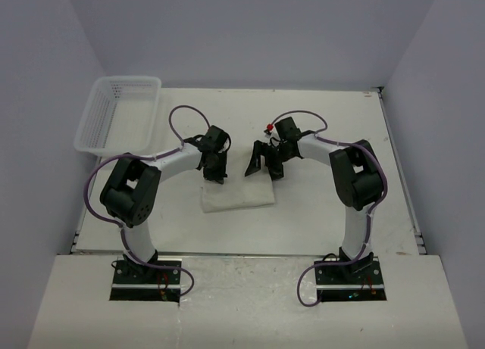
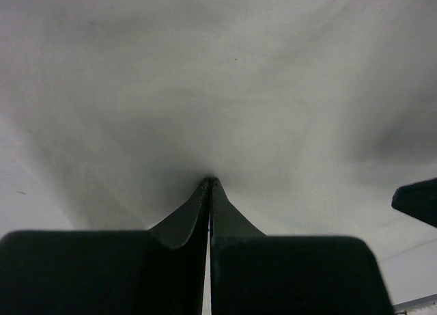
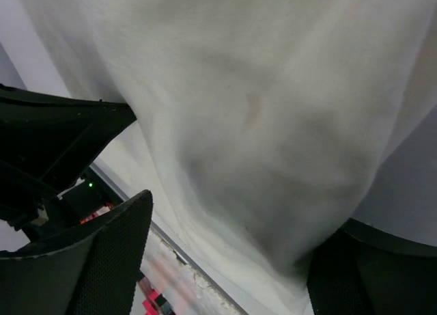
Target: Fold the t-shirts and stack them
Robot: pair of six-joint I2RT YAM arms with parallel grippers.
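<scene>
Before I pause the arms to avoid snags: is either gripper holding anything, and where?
The right gripper stands open astride the folded t-shirt, holding nothing. The left gripper is shut on its left part; whether cloth is pinched cannot be told.

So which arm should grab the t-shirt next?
Probably the right arm: its jaws stand open with the folded t-shirt between them. The left arm has its jaws shut, tips at the cloth.

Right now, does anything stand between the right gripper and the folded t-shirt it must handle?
Nothing visible does. The right gripper is open at the right edge of the t-shirt, with cloth between its fingers. The left gripper, shut, is on the shirt's left part.
</scene>
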